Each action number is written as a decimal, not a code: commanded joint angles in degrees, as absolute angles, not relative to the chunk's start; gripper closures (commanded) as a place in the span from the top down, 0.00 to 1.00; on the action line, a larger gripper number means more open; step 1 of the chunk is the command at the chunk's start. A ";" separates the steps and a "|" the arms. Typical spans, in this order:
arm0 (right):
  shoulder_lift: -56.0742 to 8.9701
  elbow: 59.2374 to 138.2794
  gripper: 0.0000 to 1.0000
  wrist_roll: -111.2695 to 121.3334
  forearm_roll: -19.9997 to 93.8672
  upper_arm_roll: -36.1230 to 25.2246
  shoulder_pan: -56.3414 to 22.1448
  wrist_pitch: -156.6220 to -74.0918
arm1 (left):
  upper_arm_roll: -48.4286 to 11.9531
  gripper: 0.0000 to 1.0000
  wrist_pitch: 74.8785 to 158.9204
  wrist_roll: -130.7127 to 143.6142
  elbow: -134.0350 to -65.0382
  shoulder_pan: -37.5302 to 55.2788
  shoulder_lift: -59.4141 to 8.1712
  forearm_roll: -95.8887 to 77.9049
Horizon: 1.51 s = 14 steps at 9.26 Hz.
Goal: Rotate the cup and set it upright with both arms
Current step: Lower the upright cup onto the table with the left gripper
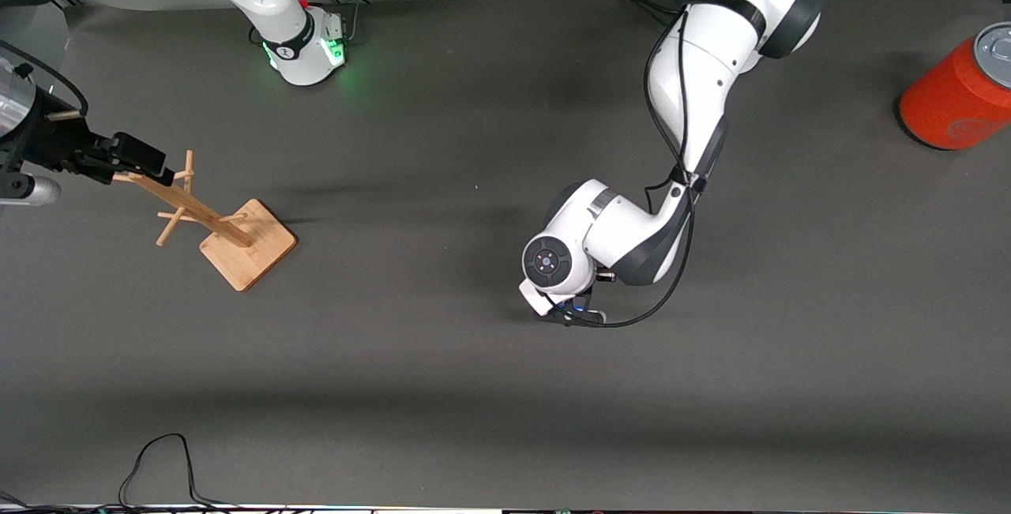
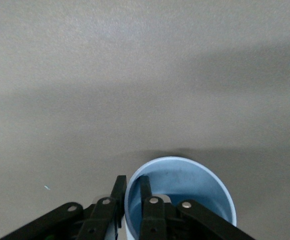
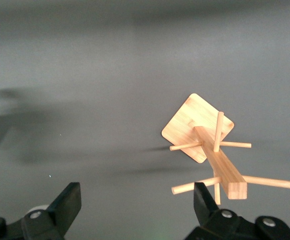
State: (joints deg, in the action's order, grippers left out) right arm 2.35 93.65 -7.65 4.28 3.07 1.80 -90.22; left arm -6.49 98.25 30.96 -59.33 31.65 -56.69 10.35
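Nearest the front camera, apart from a loose black cable [image 1: 158, 467] at the table's edge, is the left gripper [image 1: 570, 310], down low at the middle of the grey table [image 1: 474, 388] with the left arm bent over it. Its wrist view shows the fingers [image 2: 145, 187] pressed together on the wall of the cup [image 2: 184, 187]: one finger inside the darker blue hollow, the other outside the pale blue rim. From the front the cup is almost wholly hidden under the wrist; only a sliver of blue shows.

The step in hand looks like securing this rim pinch before turning the cup. To do it well, the pinch should sit deep enough on the wall that the thin rim does not slip, and the lift should be slow and level, since a tumbler held by one side will want to swing. The cup stands upright.

At the right arm's end of the table, the right gripper [image 3: 135, 205] waits with jaws spread wide, over the top of the wooden mug tree [image 1: 229, 234], well apart from the cup. An orange can [image 1: 952, 95] stands at the left arm's end, farther from the front camera.
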 commanded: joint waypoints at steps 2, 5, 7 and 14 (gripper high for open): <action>5.53 95.19 1.00 -7.47 3.43 3.08 2.02 -88.68 | -6.59 0.00 93.18 25.84 -57.84 29.11 -53.36 10.02; 8.17 95.88 1.00 -7.38 0.97 3.25 1.93 -88.42 | -6.41 0.00 93.86 30.65 -57.57 26.99 -47.31 5.89; 9.14 96.24 1.00 -7.12 0.97 3.16 2.02 -87.63 | -6.24 0.00 98.84 36.53 -59.23 26.89 -42.12 4.84; 10.46 97.29 1.00 -7.12 -0.44 3.78 2.11 -86.92 | -5.80 0.00 150.59 58.21 -111.49 30.93 -20.57 15.05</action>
State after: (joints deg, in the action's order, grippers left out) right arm 8.94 96.05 -7.65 0.66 3.39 1.80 -86.77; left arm -6.71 143.43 51.08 -100.99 29.48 -25.17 9.45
